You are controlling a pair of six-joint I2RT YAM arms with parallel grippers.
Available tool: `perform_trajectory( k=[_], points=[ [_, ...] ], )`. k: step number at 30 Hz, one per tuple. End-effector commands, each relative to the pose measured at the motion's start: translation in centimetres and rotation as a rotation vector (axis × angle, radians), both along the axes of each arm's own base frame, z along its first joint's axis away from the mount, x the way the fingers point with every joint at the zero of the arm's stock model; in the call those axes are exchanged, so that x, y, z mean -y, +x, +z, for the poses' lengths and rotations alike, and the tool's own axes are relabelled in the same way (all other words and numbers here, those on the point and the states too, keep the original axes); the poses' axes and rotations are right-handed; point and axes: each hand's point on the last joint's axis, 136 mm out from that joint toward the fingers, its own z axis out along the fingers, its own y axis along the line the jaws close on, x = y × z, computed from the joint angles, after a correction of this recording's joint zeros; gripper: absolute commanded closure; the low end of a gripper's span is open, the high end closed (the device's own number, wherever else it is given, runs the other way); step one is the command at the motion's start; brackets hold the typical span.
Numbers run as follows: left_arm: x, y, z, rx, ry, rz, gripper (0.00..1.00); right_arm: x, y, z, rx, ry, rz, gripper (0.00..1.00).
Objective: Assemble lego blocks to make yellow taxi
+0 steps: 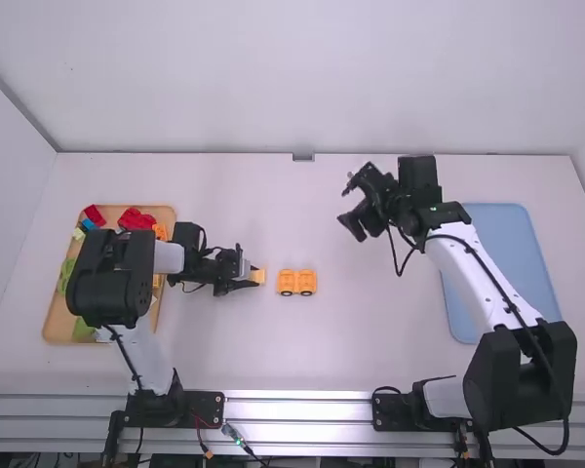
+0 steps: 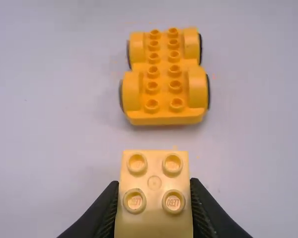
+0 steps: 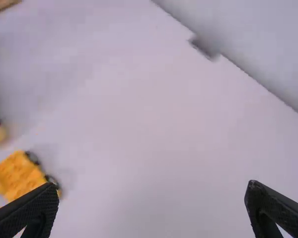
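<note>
While left jaws grip a block (image 2: 154, 198), another (image 2: 164, 79) rests.

Yellow wheeled base (image 2: 163, 89) upright on table (image 1: 331, 351); paler block (image 2: 154, 183) held near it, studs up.

In the high view, the left arm (image 1: 112, 278) is covering the middle of the wooden tray (image 1: 52, 322) and hiding some of its blocks (image 1: 136, 219). The right arm (image 1: 468, 268) is hiding a slanting strip of the blue tray (image 1: 487, 229). The left tool (image 1: 253, 277) is partly covering the pale yellow block (image 1: 259, 277), whose one end the left wrist view's edge is cutting off. In the right wrist view, that block is blurring and running out of sight; the yellow wheeled base (image 3: 20, 176) is blurring too, the right tool (image 1: 345, 207) masking its corner.
</note>
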Motion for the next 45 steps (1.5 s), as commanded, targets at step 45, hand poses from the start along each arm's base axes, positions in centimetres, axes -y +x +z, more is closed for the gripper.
perform_trajectory(
  k=[45],
  points=[
    [3.5, 0.7, 3.6, -0.079, -0.178, -0.057, 0.98, -9.8, -8.2, -19.6, 0.022, 0.159, 0.599, 0.05]
  ],
)
